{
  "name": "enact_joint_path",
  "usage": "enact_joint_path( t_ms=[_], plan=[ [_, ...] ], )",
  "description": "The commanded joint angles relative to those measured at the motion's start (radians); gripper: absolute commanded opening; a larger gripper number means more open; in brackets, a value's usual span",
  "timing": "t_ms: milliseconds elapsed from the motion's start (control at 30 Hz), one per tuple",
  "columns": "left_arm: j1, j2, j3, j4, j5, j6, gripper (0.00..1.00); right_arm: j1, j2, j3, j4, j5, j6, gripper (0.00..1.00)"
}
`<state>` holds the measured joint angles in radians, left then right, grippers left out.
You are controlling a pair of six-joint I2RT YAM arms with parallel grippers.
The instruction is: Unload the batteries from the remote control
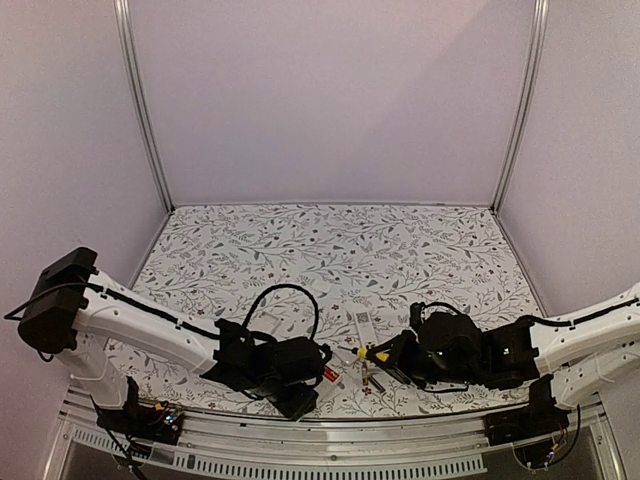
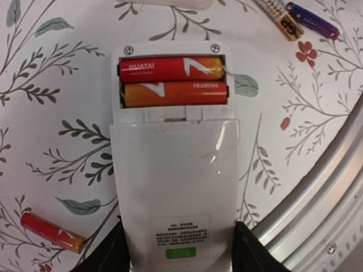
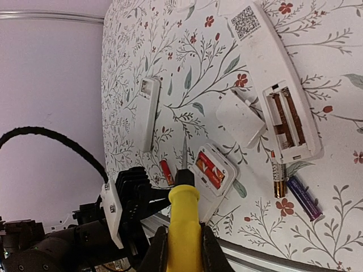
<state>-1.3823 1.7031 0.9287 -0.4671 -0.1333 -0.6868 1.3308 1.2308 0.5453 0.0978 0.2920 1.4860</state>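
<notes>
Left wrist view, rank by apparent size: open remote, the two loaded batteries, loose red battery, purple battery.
1. white remote, by far.
2. upper loaded battery and lower loaded battery: alike, not ranked.
3. loose red battery and purple battery: smaller, roughly alike; they sit at the frame edges, so unsure.

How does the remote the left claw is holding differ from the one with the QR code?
The held remote has two red-orange batteries in its bay; the QR-code remote has two brownish ones. The held one sits in the left claw; the other lies free. Both are white.
</notes>
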Motion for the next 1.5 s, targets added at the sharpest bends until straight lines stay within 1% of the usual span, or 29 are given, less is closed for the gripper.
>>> enact_joint_path(
  t_ms=[0, 100, 133, 233, 367, 500, 700, 867, 933, 1133, 1300, 1467],
  plan=[
    [0.002, -0.074, -0.097, 0.211, 0.175, 0.178, 0.20, 0.008, -0.058, 0.083, -0.332, 0.065, -0.027, 0.00],
    [0.031, -0.120, -0.113, 0.211, 0.246, 0.324, 0.20, -0.009, -0.083, 0.120, -0.380, 0.021, -0.161, 0.00],
    [0.039, -0.126, -0.109, 0.199, 0.271, 0.396, 0.20, -0.015, -0.085, 0.134, -0.402, 0.001, -0.195, 0.00],
    [0.057, -0.122, -0.077, 0.141, 0.335, 0.547, 0.20, -0.020, -0.082, 0.166, -0.447, -0.054, -0.335, 0.00],
    [0.058, -0.069, -0.029, 0.063, 0.341, 0.708, 0.20, -0.025, -0.096, 0.166, -0.479, -0.129, -0.488, 0.00],
    [0.057, 0.011, 0.003, 0.015, 0.275, 0.815, 0.18, -0.033, -0.130, 0.147, -0.493, -0.183, -0.549, 0.00],
    [0.057, 0.060, 0.017, 0.021, 0.218, 0.913, 0.20, -0.034, -0.184, 0.091, -0.433, -0.276, -0.658, 0.00],
    [0.057, 0.056, 0.010, 0.039, 0.206, 0.986, 0.21, -0.034, -0.185, 0.048, -0.442, -0.281, -0.713, 0.00],
    [0.058, 0.054, 0.000, 0.051, 0.202, 0.999, 0.22, -0.034, -0.185, 0.038, -0.432, -0.321, -0.736, 0.00],
    [0.060, 0.065, -0.005, 0.061, 0.190, 1.013, 0.26, -0.034, -0.172, 0.031, -0.402, -0.362, -0.804, 0.00],
    [0.061, 0.070, -0.007, 0.058, 0.192, 1.015, 0.25, -0.034, -0.150, 0.034, -0.427, -0.361, -0.845, 0.00],
    [0.061, 0.077, -0.010, 0.058, 0.192, 1.017, 0.24, -0.034, -0.160, 0.044, -0.476, -0.322, -0.853, 0.00]
  ],
)
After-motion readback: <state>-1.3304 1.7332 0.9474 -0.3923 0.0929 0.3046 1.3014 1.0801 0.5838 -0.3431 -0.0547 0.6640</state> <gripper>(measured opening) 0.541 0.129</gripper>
